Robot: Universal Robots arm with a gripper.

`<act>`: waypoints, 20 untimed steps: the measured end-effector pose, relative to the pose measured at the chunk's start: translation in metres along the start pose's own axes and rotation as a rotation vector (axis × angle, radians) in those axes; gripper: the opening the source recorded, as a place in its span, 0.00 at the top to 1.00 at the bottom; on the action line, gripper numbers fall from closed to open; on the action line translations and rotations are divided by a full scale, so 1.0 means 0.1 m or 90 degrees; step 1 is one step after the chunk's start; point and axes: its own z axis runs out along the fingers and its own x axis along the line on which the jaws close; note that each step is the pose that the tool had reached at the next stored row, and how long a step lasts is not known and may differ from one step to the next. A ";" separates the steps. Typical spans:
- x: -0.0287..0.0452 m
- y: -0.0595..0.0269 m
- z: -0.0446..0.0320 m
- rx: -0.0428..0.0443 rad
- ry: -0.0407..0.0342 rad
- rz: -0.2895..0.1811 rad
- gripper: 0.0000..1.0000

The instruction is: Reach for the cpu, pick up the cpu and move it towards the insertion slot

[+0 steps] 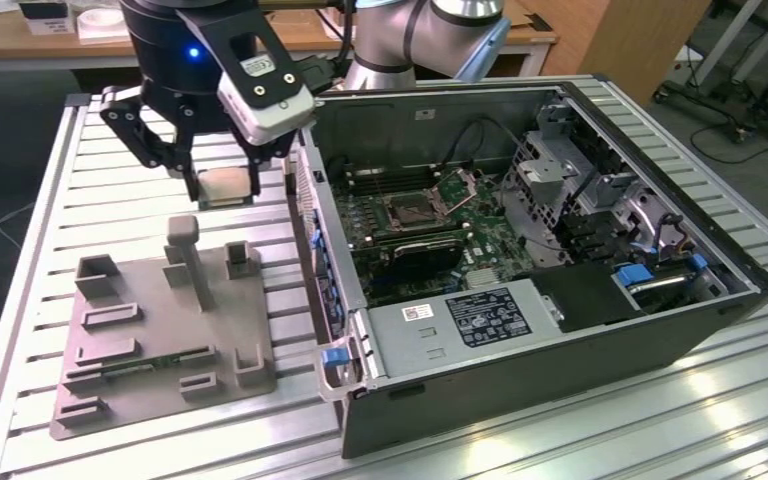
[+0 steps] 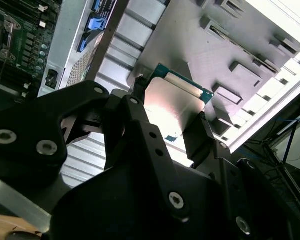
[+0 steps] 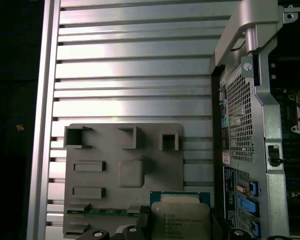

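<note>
Gripper (image 1: pixel 224 188) jaws pinched on the cpu (image 2: pixel 172 102), a thin silver square with a green rim. Black fingers (image 2: pixel 202 137) hide its edges. It's up in the air by the grey plastic fixture (image 1: pixel 157 330), and the insertion slot (image 1: pixel 411 210) is well apart, probably open.

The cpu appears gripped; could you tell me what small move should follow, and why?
Probably carry the cpu toward the exterior view's right: the gripper holds it above the table, while the insertion slot sits inside the computer case.
</note>
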 end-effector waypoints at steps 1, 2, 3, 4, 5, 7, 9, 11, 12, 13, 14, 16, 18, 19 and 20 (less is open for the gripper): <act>-0.003 0.000 0.000 0.0000 0.0000 0.000 0.46; -0.006 0.000 0.000 0.0000 0.0000 0.000 0.46; -0.009 0.000 0.000 0.0000 0.0000 0.000 0.46; -0.016 0.000 0.000 0.0000 0.0000 0.000 0.46; -0.020 0.000 0.000 0.0000 0.0000 0.000 0.46; -0.023 0.000 0.000 0.0000 0.0000 0.000 0.46; -0.032 0.000 0.000 0.0000 0.0000 0.000 0.46; -0.042 0.001 0.000 0.0000 0.0000 0.000 0.46; -0.048 0.000 0.000 0.0000 0.0000 0.000 0.46; -0.055 0.001 0.000 0.0000 0.0000 0.000 0.46; -0.062 0.001 -0.001 0.0001 0.0001 0.000 0.46; -0.076 0.001 -0.001 0.0001 0.0000 0.000 0.46; -0.094 0.001 -0.001 0.0000 0.0000 0.000 0.46; -0.101 0.001 0.000 0.0000 0.0000 0.000 0.46; -0.108 0.001 0.000 0.0000 0.0000 0.000 0.46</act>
